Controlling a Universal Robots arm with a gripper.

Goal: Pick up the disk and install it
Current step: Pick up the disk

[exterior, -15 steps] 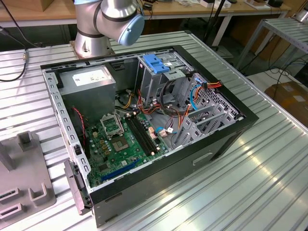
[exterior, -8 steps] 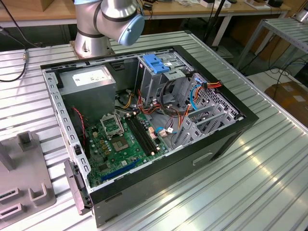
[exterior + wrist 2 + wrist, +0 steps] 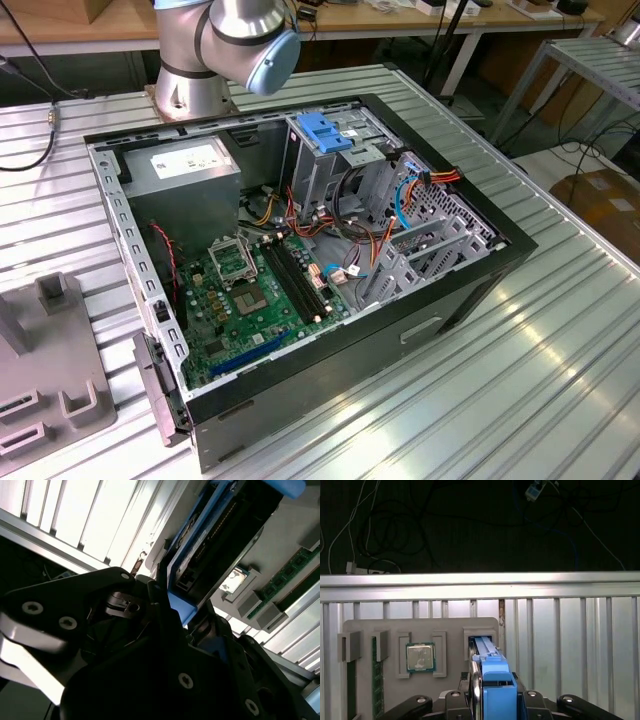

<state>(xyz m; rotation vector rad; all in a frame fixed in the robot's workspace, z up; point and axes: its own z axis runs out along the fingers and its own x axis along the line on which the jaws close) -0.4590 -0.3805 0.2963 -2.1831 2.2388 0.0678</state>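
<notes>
In the first wrist view the disk (image 3: 496,677) stands on edge, its blue bracket facing the camera and its far end at a slot of a grey fixture plate (image 3: 455,625). My gripper (image 3: 496,700) is around the disk's near end, with black fingers (image 3: 470,700) pressed against both sides of the bracket. The second wrist view shows the same hold from close up: the disk (image 3: 220,535), with its dark connector edge and blue bracket, runs in between the black fingers (image 3: 150,592) of my gripper (image 3: 185,617). In the exterior view an open computer case (image 3: 470,290) lies on the table.
On the fixture plate a processor chip (image 3: 421,657) and a memory stick (image 3: 377,680) lie beside the disk's slot. Beyond the plate is the table's edge rail (image 3: 480,580), then dark floor with cables. Inside the case stand an upright cage with a blue handle (image 3: 325,135) and a grey box (image 3: 185,165).
</notes>
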